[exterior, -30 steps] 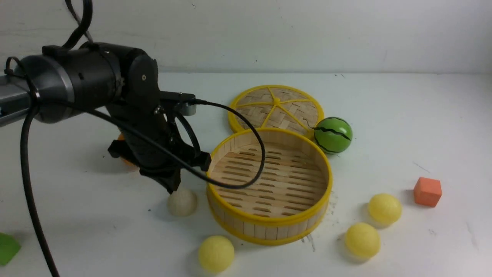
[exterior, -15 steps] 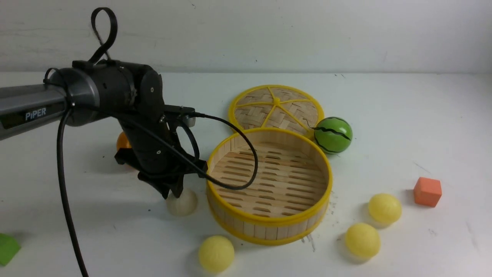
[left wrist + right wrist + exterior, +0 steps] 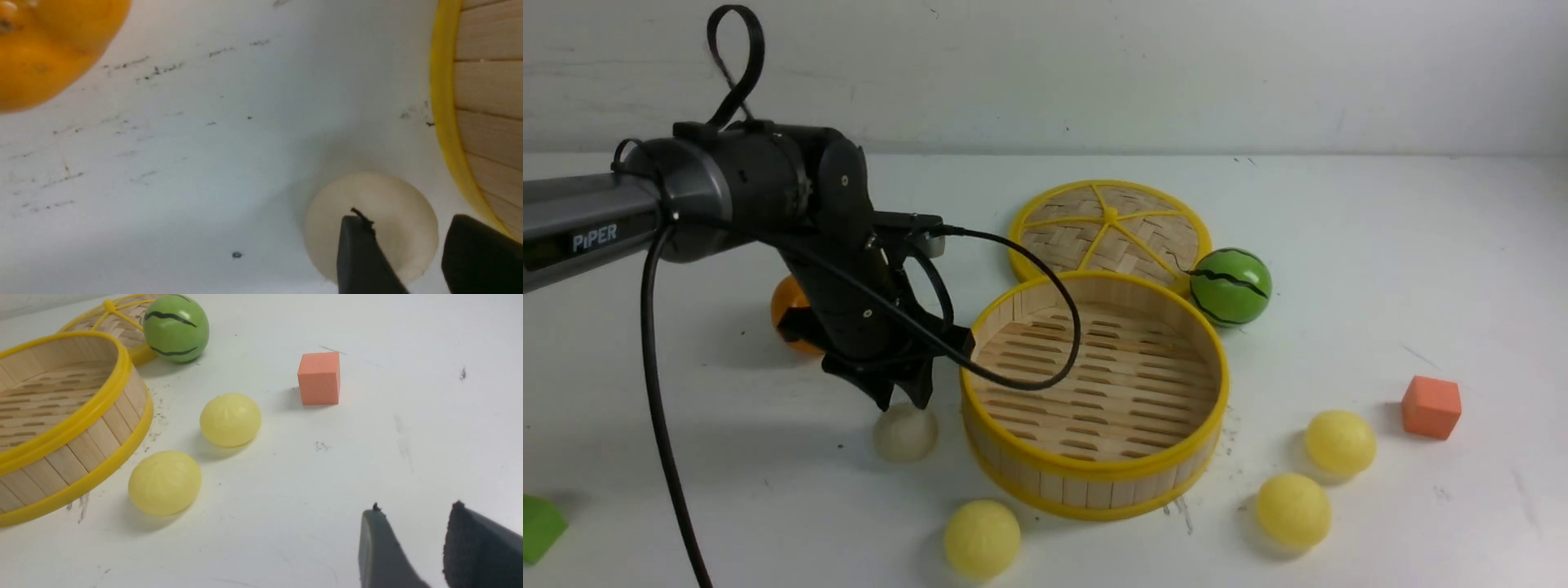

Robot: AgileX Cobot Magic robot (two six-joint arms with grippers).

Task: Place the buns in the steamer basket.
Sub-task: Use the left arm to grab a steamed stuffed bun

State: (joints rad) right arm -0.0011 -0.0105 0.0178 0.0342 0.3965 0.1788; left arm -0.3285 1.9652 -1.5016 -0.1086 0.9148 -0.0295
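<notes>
Since the earlier frame the left gripper (image 3: 905,400) has opened, fingers apart just above the cream bun (image 3: 905,434) beside the empty steamer basket (image 3: 1094,490). Yellow buns (image 3: 982,538) on table near front edge. Right gripper (image 3: 408,547): fingers apart (holding nothing).

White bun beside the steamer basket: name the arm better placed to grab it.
Left. Its end effector hangs just above the white bun, jaws apart, beside the steamer basket. The right end effector sits over bare table, away from it.
</notes>
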